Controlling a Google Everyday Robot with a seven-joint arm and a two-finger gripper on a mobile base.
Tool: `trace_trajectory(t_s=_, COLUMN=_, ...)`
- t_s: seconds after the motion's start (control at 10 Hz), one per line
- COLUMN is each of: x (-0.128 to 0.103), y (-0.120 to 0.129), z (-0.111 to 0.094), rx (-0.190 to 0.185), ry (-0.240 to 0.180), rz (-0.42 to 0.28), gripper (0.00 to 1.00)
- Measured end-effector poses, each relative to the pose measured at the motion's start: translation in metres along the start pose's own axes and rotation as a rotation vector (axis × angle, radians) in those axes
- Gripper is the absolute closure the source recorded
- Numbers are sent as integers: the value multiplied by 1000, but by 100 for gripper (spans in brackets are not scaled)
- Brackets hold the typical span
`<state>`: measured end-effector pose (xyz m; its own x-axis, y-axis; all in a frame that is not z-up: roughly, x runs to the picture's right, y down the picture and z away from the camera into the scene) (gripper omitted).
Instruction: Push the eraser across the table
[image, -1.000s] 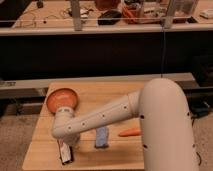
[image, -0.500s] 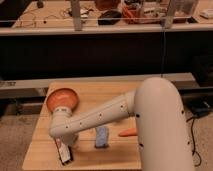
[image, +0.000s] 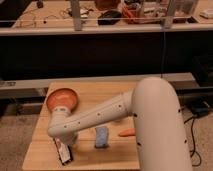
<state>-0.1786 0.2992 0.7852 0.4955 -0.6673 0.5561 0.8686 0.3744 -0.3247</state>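
The eraser (image: 63, 151), a flat black block with a red and white label, lies near the front left of the light wooden table (image: 42, 150). My gripper (image: 66, 142) hangs from the white arm's wrist right over the eraser's far end, touching or almost touching it. The arm (image: 100, 117) reaches in from the right and hides the gripper's fingers.
An orange bowl (image: 62, 99) sits at the table's back left. A blue-grey cloth-like block (image: 102, 136) lies right of the eraser. An orange carrot-like piece (image: 127, 133) lies further right, partly behind my arm. A dark counter with clutter stands behind the table.
The arm's elbow and body have shifted slightly left. The wrist has moved slightly left over the eraser, which has shifted a little toward the table's front left.
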Motion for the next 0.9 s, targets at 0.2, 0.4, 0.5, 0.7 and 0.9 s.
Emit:
trace_trajectory(t_s=0.2, x=-3, y=-3, z=0, rx=-6, ry=-1, rz=-8, gripper=95)
trace_trajectory(t_s=0.4, x=-5, y=-8, z=0, rx=-15, ry=-1, rz=-16, gripper=95)
trace_trajectory(t_s=0.5, x=-8, y=-12, z=-1, rx=-17, ry=-2, rz=-22, gripper=95)
trace_trajectory(t_s=0.7, x=-10, y=-10, z=0, rx=-20, ry=-5, rz=-23, gripper=95)
trace_trajectory(t_s=0.9, x=-11, y=-10, z=-1, rx=-24, ry=-7, rz=-23, gripper=95)
